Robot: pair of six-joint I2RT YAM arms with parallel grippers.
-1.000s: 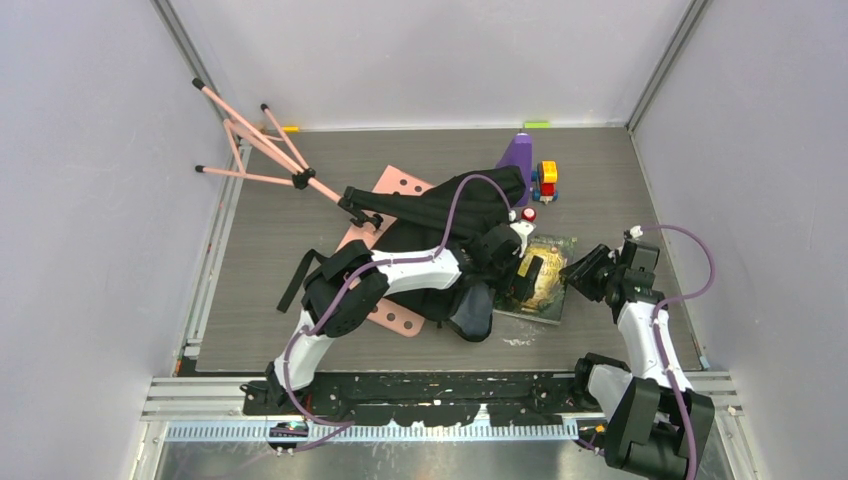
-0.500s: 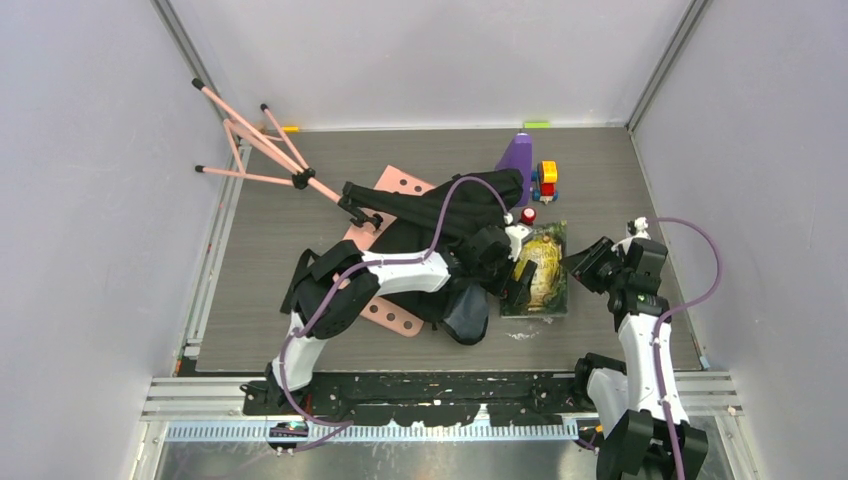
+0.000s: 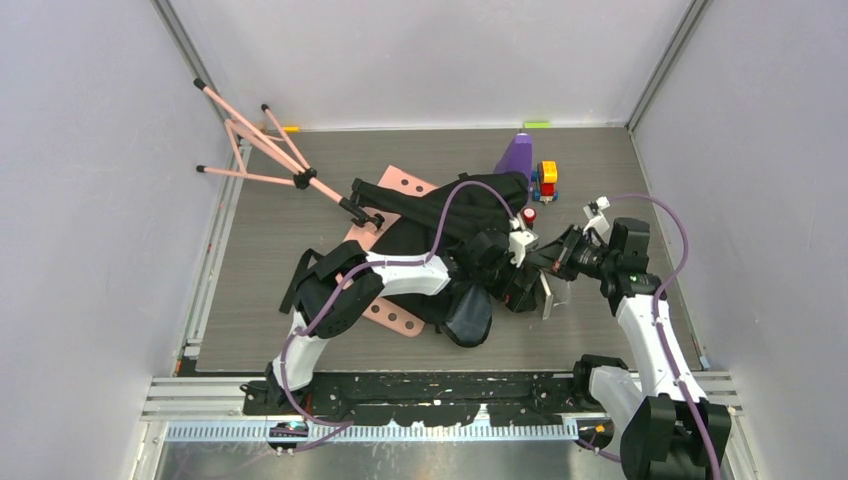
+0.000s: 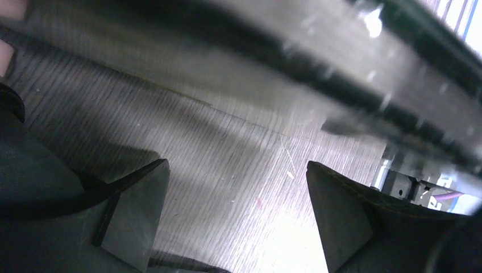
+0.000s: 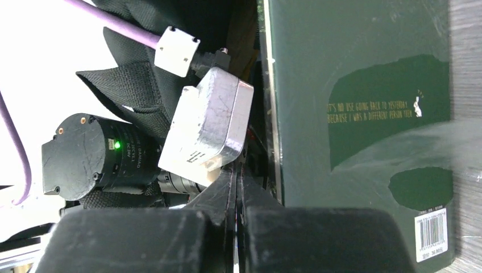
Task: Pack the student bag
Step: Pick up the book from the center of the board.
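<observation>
The student bag (image 3: 440,225), black and slumped, lies mid-table under my left arm; its fabric also shows as the bag (image 5: 136,85) and the bag (image 4: 28,182). A dark green book (image 3: 546,297) stands tilted up on its edge just right of the bag. Its back cover with a barcode fills the right wrist view as the book (image 5: 364,114). In the left wrist view it is a blurred slab, the book (image 4: 318,51). My left gripper (image 3: 522,290) is open beside the book, bare table between its fingers (image 4: 136,216). My right gripper (image 3: 556,263) is shut and empty, its fingertips (image 5: 227,187) pressed together against the book's left side.
A pink perforated board (image 3: 395,183) lies under the bag. A pink folding stand (image 3: 260,140) leans at the back left. At the back stand a purple object (image 3: 517,155) and a coloured block toy (image 3: 545,180), with a small red cap (image 3: 528,214) nearby. Walls close in on three sides.
The book lay flat on the table and now stands tipped up on edge. My right gripper moved left toward the bag and shut. The left gripper stayed open.
</observation>
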